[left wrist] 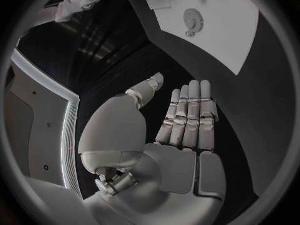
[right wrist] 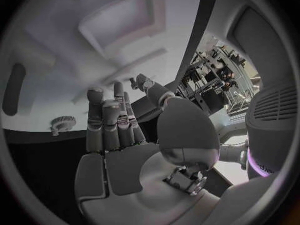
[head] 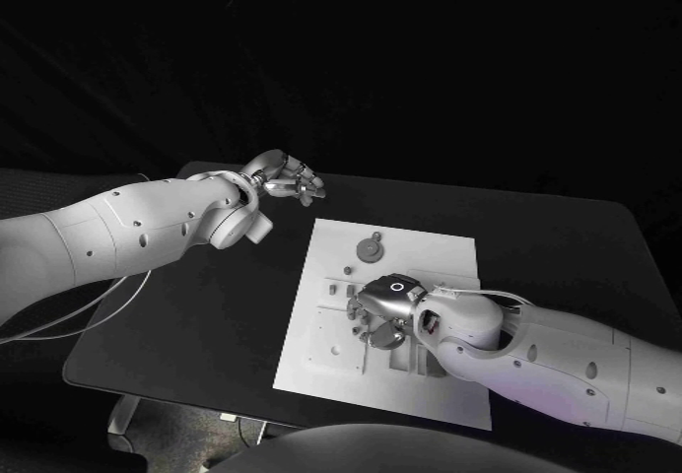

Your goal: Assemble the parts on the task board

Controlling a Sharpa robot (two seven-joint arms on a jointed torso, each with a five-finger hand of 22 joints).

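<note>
White task board (head: 441,251) — grey parts (head: 370,250) — on black table (head: 569,246).

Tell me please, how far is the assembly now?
Early, it seems. A gear lies loose on the task board. The right robot hand works over small parts mid-board; whether it holds one is unclear. The left robot hand waits open, off the board.

Both arms had smooth white shells with small dark screw holes. The left hand (head: 289,178) and right hand (head: 385,304) were silver metal; a thin pale cable (head: 86,313) hung beside the left arm.
</note>
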